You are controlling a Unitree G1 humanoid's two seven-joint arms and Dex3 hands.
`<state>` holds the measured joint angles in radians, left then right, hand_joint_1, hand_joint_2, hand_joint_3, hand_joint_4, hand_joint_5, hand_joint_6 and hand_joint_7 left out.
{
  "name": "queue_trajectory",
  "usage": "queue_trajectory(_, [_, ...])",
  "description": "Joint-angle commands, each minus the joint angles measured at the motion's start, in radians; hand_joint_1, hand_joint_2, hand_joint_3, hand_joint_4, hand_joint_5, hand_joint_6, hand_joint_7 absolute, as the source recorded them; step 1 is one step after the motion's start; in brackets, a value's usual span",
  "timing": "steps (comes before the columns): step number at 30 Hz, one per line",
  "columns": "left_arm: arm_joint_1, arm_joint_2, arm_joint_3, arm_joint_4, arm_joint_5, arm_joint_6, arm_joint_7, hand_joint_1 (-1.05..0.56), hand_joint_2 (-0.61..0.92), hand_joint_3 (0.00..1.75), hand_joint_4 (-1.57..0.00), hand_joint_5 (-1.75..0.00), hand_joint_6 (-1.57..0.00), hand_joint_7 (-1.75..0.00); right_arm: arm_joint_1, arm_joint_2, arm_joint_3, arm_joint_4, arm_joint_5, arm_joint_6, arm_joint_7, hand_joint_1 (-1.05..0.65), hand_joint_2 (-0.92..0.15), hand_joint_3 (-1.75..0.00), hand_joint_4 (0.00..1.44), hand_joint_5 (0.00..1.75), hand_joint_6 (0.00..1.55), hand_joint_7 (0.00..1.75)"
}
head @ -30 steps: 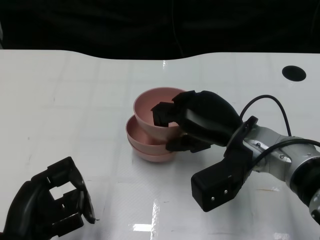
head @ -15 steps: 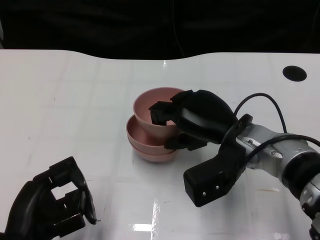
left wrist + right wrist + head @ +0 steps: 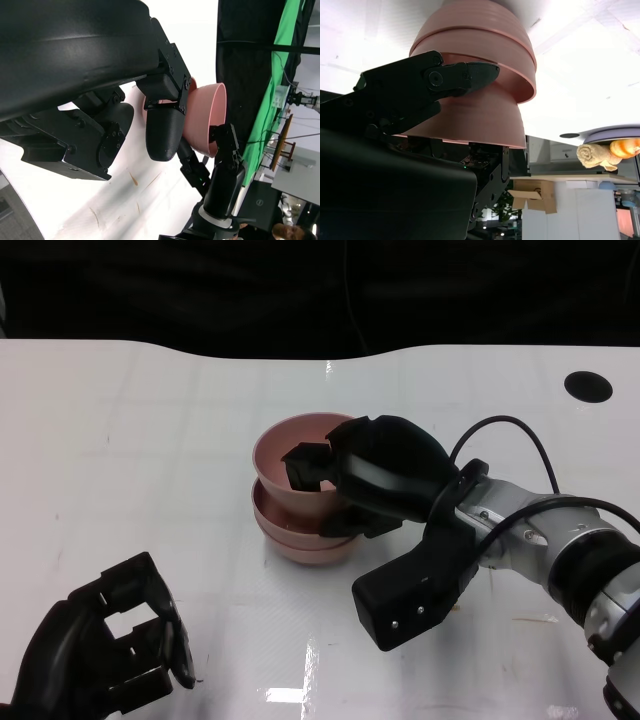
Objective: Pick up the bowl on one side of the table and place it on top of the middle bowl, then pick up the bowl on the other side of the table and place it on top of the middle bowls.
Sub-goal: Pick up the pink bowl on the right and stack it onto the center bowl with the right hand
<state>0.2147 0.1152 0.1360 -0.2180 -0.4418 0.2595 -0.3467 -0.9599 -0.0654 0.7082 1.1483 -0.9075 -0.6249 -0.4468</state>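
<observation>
Two pink bowls [image 3: 292, 536] sit nested at the middle of the white table [image 3: 150, 440]. A third pink bowl [image 3: 285, 460] has its base sunk into them. My right hand [image 3: 378, 476] grips this top bowl at its right rim, fingers inside and outside the wall. The right wrist view shows the held bowl [image 3: 475, 120] against the nested pair [image 3: 475, 30], with a finger [image 3: 420, 85] on its outer wall. My left hand [image 3: 100, 650] rests at the near left, away from the bowls, fingers apart and holding nothing. The left wrist view catches the pink bowl [image 3: 207, 117] beyond my left hand's fingers [image 3: 165, 125].
A round black hole [image 3: 587, 386] marks the table at the far right. The table's far edge [image 3: 300, 352] curves against a dark background. My right forearm [image 3: 540, 540] and its cable stretch across the right side.
My right hand has carried the top bowl left and down, so it sits lower and more squarely over the nested pair. The left hand has stayed in place.
</observation>
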Motion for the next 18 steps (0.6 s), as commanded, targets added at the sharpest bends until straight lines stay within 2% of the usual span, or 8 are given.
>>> queue_trajectory(1, [0.007,0.007,0.005,-0.012,-0.005,-0.001,-0.002,0.27,0.77,1.38,-0.91,-1.75,-0.74,-1.75,-0.022,0.007,0.006,0.002,0.004,0.004,-0.001,-0.3,-0.9,-0.27,0.83,1.75,0.57,1.74])
queue_trajectory(3, [0.008,0.007,0.003,-0.01,-0.001,-0.005,-0.003,0.28,0.78,1.38,-0.91,-1.75,-0.74,-1.75,-0.02,0.01,0.016,0.004,-0.005,0.002,-0.008,-0.28,-0.89,-0.25,0.84,1.75,0.57,1.74])
queue_trajectory(5, [0.008,0.005,0.004,-0.008,-0.001,-0.007,-0.002,0.28,0.78,1.38,-0.92,-1.75,-0.74,-1.75,-0.019,0.011,0.021,0.006,-0.008,0.004,-0.008,-0.29,-0.91,-0.21,0.83,1.75,0.61,1.61])
queue_trajectory(7, [0.009,0.002,0.004,-0.006,-0.002,-0.012,-0.003,0.29,0.78,1.39,-0.92,-1.75,-0.75,-1.75,-0.018,0.013,0.023,0.01,-0.007,0.007,-0.009,-0.29,-0.91,-0.19,0.82,1.75,0.62,1.58])
queue_trajectory(10, [0.009,-0.001,0.004,-0.003,-0.002,-0.016,-0.005,0.28,0.77,1.39,-0.92,-1.75,-0.75,-1.75,-0.016,0.017,0.027,0.014,-0.01,0.017,-0.012,-0.26,-0.9,-0.15,0.83,1.75,0.6,1.69])
queue_trajectory(18, [0.008,-0.006,0.006,0.0,0.003,-0.02,-0.005,0.26,0.75,1.41,-0.91,-1.75,-0.74,-1.75,-0.003,0.022,0.038,0.027,-0.008,0.016,-0.032,-0.25,-0.92,-0.12,0.84,1.75,0.6,1.75])
